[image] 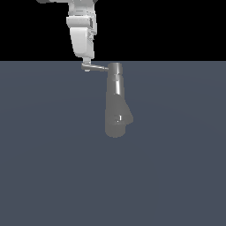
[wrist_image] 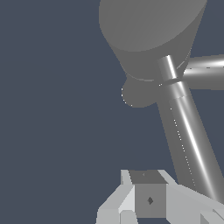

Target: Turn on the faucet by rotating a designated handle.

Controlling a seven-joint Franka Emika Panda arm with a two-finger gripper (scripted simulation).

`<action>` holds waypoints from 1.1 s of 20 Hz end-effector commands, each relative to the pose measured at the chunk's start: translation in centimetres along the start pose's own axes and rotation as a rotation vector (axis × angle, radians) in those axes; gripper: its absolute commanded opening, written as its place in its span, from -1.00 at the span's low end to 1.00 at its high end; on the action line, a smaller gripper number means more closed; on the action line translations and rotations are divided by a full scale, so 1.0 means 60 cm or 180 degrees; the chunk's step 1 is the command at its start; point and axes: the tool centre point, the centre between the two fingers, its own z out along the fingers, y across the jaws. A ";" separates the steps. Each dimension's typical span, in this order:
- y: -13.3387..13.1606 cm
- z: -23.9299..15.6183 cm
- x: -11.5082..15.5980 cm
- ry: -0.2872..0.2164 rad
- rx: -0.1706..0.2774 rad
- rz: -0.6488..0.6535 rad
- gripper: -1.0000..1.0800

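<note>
The faucet point(image: 117, 108) is a thick grey body standing on the dark floor, topped by a cylindrical cap point(image: 115, 68). The handle point(image: 98, 68) is a thin grey rod sticking out from the cap toward the exterior view's left. My gripper point(image: 87, 65) comes down from above onto the rod's free end, with its fingers together and nothing held between them. In the wrist view the handle point(wrist_image: 189, 135) runs as a long shiny rod from the cap point(wrist_image: 148, 35) down beside my fingertips point(wrist_image: 149, 199). The rod's tip is hidden behind them.
A second thick grey tube point(wrist_image: 205, 72) branches off the faucet near the cap in the wrist view. The flat dark grey-blue floor point(image: 53, 167) spreads around the faucet.
</note>
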 end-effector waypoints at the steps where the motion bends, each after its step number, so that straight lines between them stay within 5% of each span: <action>1: 0.014 0.001 -0.003 0.0000 -0.0030 -0.0010 -1.00; 22: 0.072 -0.034 0.019 0.0002 0.0012 0.0017 -1.00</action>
